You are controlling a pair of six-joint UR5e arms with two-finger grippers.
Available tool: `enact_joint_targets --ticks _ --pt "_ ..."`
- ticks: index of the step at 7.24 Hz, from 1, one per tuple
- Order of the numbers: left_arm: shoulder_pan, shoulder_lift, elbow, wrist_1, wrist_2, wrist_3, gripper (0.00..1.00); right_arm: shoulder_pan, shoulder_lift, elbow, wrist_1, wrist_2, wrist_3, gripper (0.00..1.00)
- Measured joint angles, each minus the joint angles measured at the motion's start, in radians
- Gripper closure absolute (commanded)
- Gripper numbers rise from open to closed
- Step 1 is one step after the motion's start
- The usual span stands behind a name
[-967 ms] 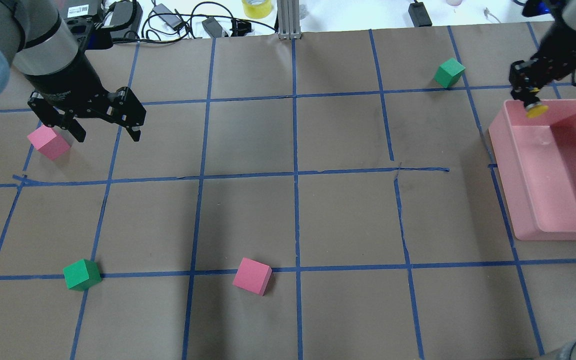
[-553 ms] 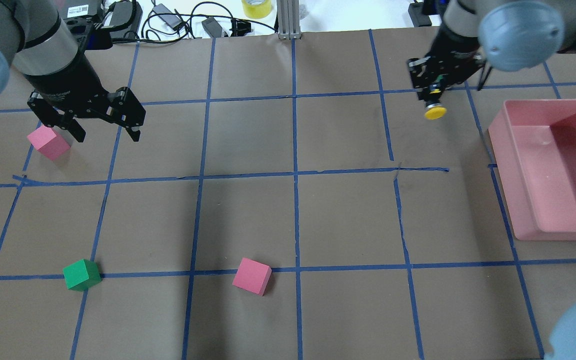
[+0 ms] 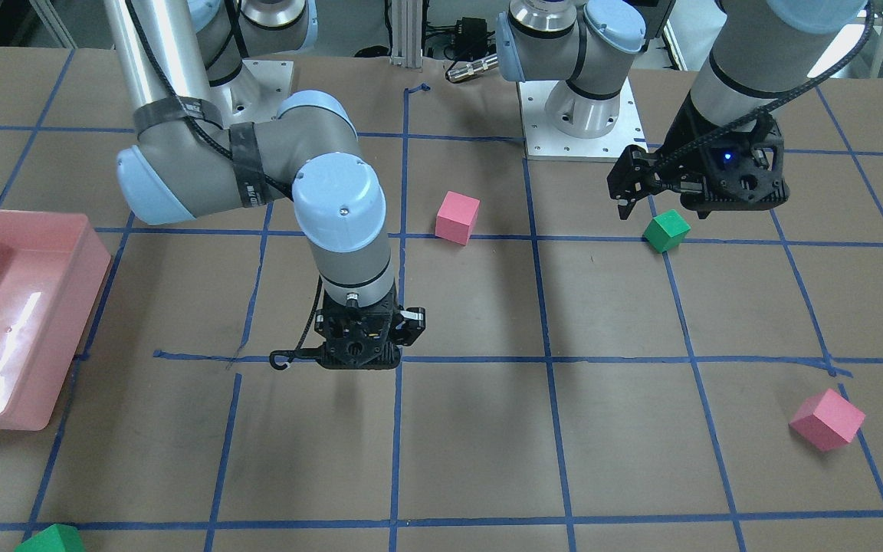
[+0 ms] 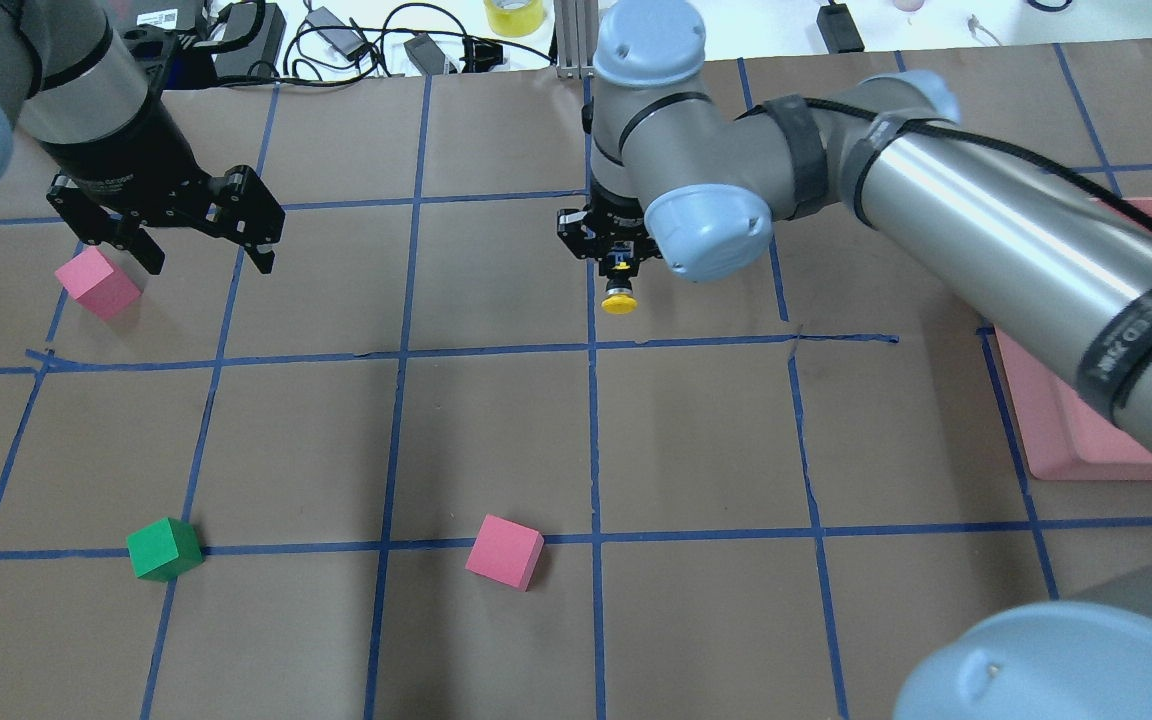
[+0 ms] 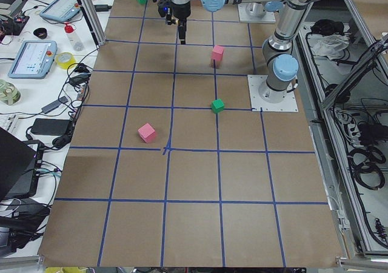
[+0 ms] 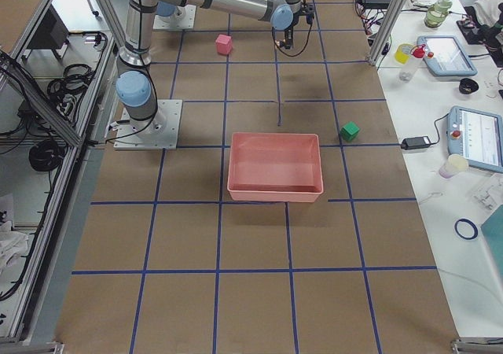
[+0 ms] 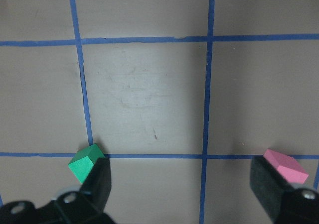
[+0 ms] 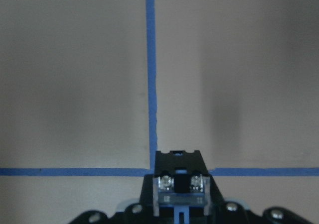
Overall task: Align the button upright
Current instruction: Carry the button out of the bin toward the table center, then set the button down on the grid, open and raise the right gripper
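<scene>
My right gripper (image 4: 619, 272) pinches the button (image 4: 619, 301) above the table (image 4: 496, 440), yellow round cap pointing down, black body and silvery terminals uppermost.

The paper (image 4: 496, 440) is matt brown, the bin (image 3: 12, 337) glossy pink plastic, the button (image 4: 619, 303) smooth-capped with silvery metal screws.

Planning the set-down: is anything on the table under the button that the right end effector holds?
Nothing visible: the button, gripped by the right end effector, has only bare brown paper and blue tape lines below it.
</scene>
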Motion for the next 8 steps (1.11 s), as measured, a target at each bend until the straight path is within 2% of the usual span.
enact_joint_targets --ticks 4,7,8 --pt "0.001 -0.001 -0.002 0.004 0.000 0.001 0.00 0.033 0.049 0.117 -0.176 0.003 0.015 1.00" --pt "0.001 -0.001 -0.003 0.004 0.000 0.001 0.00 0.034 0.065 0.131 -0.197 0.014 0.016 0.98" --pt "0.001 -0.001 -0.003 0.004 0.000 0.001 0.00 0.034 0.071 0.132 -0.197 0.028 0.016 0.84"
